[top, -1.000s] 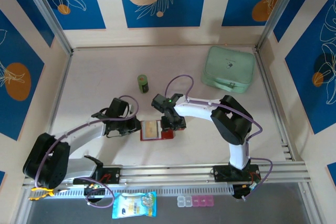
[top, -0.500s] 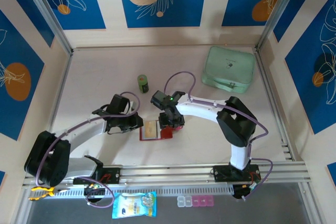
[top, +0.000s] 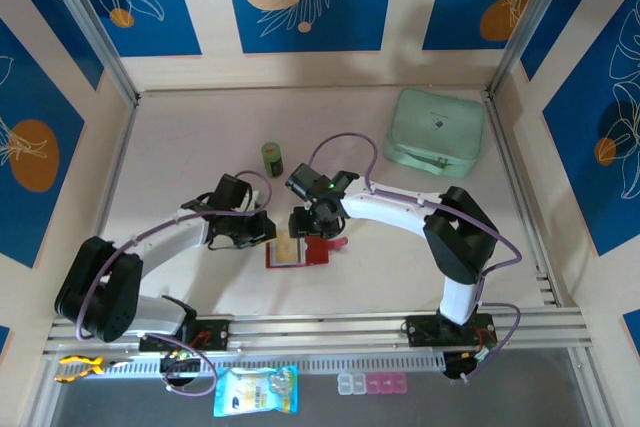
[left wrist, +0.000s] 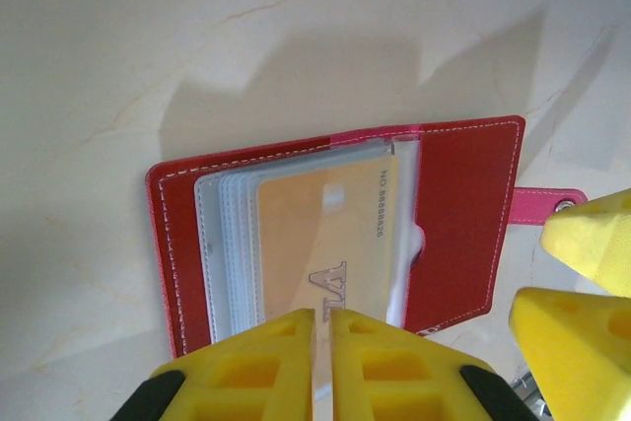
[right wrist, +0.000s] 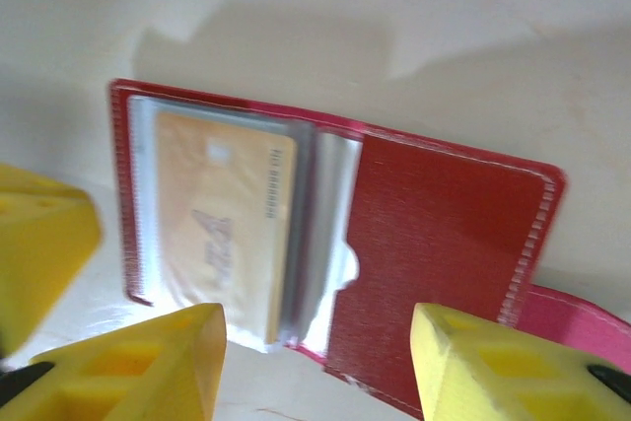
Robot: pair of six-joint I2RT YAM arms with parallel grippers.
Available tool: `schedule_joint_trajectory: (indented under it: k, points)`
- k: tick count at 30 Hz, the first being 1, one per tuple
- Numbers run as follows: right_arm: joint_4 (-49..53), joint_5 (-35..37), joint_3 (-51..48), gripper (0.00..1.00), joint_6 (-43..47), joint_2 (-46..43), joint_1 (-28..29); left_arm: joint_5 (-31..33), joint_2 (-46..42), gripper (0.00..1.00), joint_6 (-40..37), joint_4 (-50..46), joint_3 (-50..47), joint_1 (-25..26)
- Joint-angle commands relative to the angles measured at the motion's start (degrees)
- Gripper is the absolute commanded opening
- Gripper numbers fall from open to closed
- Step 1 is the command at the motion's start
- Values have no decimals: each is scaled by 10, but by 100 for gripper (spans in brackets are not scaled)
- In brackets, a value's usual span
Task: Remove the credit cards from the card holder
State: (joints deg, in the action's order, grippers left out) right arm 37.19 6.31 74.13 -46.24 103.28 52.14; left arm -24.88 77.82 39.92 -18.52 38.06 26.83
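Note:
The card holder (top: 320,251) lies open and flat on the table, red with a pink closure tab (left wrist: 547,203). A tan credit card (left wrist: 325,234) sits in its clear sleeves (left wrist: 229,244); in the right wrist view the card (right wrist: 222,214) lies on the left half and the red flap (right wrist: 434,234) on the right. My left gripper (left wrist: 322,342) is shut, its tips over the near edge of the sleeves; whether they pinch the sleeve I cannot tell. My right gripper (right wrist: 315,362) is open, its fingers straddling the holder's near edge with nothing between them.
A mint-green zip pouch (top: 437,131) lies at the back right. A small green cylinder (top: 273,158) stands behind the grippers. A blue packet (top: 256,390) and a pill box (top: 370,383) lie in front of the rail (top: 320,325).
My right gripper has shifted left and back over the card holder, and its jaws have narrowed somewhat. The left gripper has crept right toward the holder's edge and stays shut.

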Motion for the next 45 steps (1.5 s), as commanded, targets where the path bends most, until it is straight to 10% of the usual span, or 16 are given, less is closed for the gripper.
schedule_joint_trajectory:
  k: [1, 20, 45]
  points:
    - [-39, -52, -15, 49, -6, -19, -6, -10, 4, 12, -8, -6, 6, 8]
    - [-193, -191, -130, 24, -3, -47, -57, 11, -4, 11, 20, 42, -45, 30]
    - [-246, -233, -149, 21, -24, 6, -55, 30, 11, 10, 27, 50, -72, 33]
